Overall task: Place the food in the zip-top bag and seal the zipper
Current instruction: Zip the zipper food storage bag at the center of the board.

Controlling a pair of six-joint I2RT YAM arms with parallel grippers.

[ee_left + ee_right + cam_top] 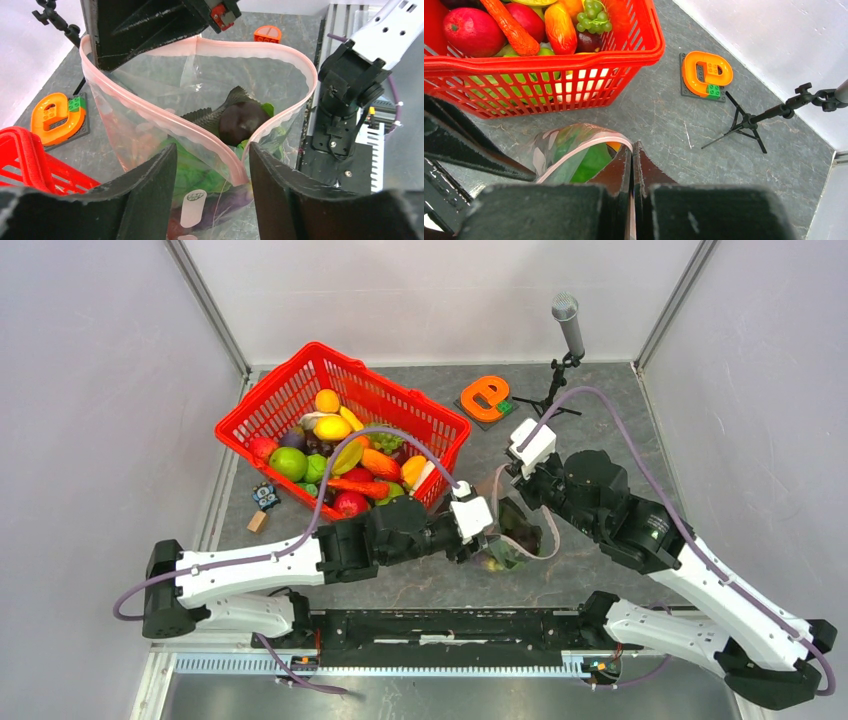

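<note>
Grey table (440, 590): zip-top bag (165, 85) mouth gaping, food (242, 122) inside. zipper (250, 45) clenched between right fingers (616, 175); left fingers (150, 190) spread, straddling near rim.

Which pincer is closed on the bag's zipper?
The right pincer: its fingers are pressed together on the pink zipper. The left pincer has its fingers apart, the zipper passing between them.
</note>
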